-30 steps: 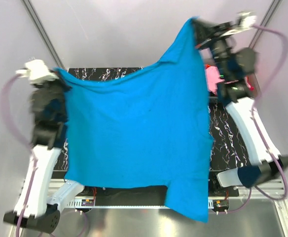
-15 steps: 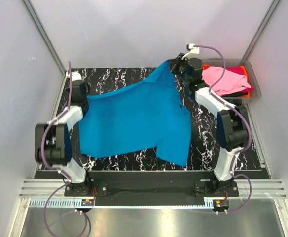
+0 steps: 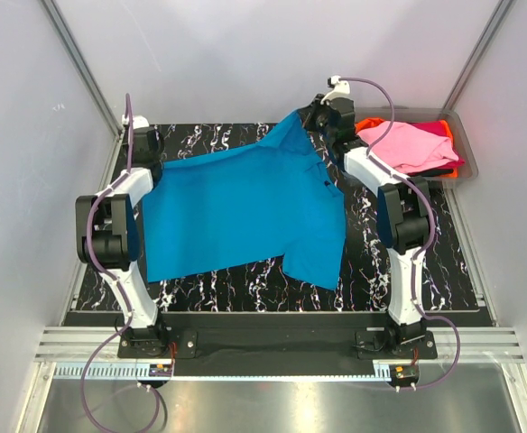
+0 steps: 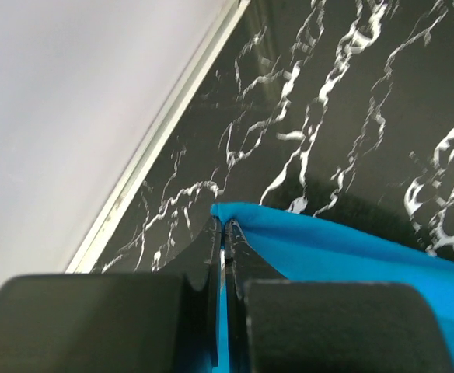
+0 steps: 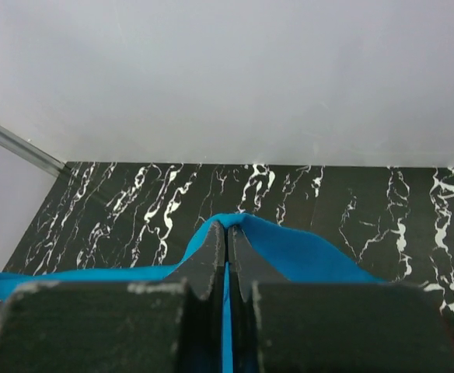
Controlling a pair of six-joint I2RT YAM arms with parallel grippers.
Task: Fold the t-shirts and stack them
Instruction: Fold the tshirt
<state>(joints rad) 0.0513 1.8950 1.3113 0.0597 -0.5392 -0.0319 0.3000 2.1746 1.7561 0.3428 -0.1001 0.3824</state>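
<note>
A turquoise-blue t-shirt (image 3: 245,212) lies spread across the black marbled table (image 3: 417,271), its far edge still lifted. My left gripper (image 3: 144,155) is shut on its far left corner (image 4: 235,214), low over the table. At the far right corner of the shirt, my right gripper (image 3: 316,117) is shut on the blue fabric (image 5: 235,224), held a little above the table. A pink t-shirt (image 3: 408,144) lies on top of orange, magenta and black ones in the bin.
A clear grey plastic bin (image 3: 459,122) stands at the table's far right corner. White walls close in the back and sides, with a metal rail (image 4: 157,144) along the table's left edge.
Both arms have swung forward and down from a high raised pose, laying the blue t-shirt over the table. In the last half second the shirt settled flatter and slid slightly toward the back.
</note>
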